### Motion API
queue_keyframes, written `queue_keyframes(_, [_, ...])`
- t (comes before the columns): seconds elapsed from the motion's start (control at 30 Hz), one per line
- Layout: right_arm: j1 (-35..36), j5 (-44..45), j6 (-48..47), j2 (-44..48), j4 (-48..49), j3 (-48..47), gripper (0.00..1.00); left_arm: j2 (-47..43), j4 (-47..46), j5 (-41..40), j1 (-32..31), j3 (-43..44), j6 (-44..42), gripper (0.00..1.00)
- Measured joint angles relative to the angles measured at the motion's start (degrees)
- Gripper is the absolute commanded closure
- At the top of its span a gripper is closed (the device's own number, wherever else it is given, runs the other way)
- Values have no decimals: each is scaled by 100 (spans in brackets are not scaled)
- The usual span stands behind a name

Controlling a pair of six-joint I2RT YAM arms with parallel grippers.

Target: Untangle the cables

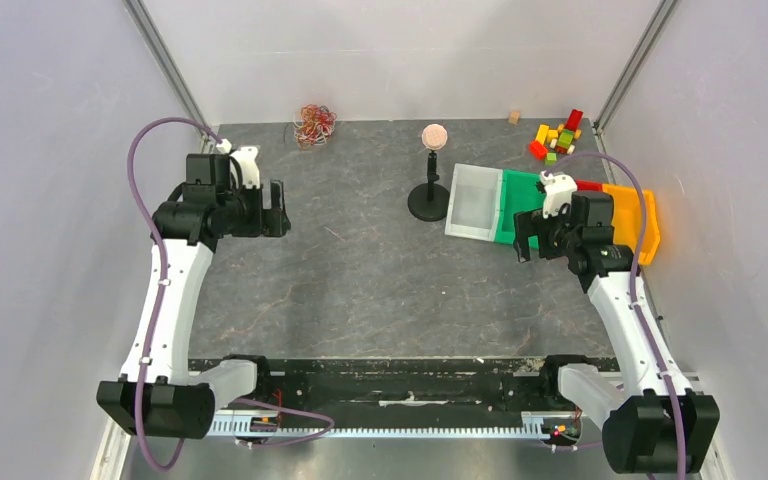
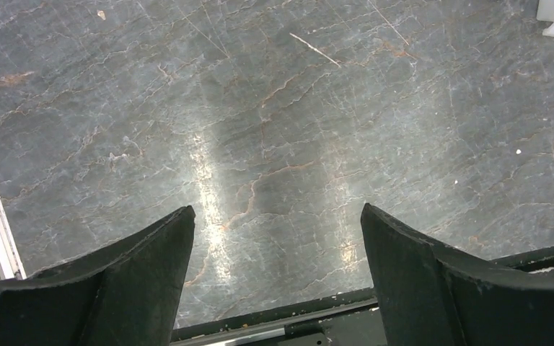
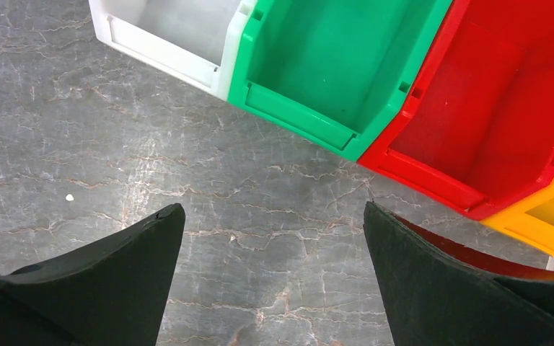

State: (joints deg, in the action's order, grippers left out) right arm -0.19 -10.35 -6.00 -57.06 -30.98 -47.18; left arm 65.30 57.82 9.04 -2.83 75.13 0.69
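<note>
Jaws stand wide open on the left end effector and the right end effector, holding nothing. Only the top view shows the cables.

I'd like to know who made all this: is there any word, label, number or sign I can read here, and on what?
None can be read. The bins, blocks, table and arms show no lettering; any marking on the arms is too small to tell.
</note>
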Motion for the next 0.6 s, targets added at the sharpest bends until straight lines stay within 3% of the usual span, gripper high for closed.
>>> queue_keyframes(0.13, [2, -33, 2, -11, 2, 0, 2, 214, -15, -2, 0, 118, -2, 8])
queue_keyframes(0.3, [0, -57, 2, -103, 4, 0, 2, 1167, -160, 33, 0, 1091, 94, 8])
queue_keyframes(0.6, [0, -205, 2, -553, 4, 0, 2, 3088, -1827, 503, 0, 2380, 1231, 8])
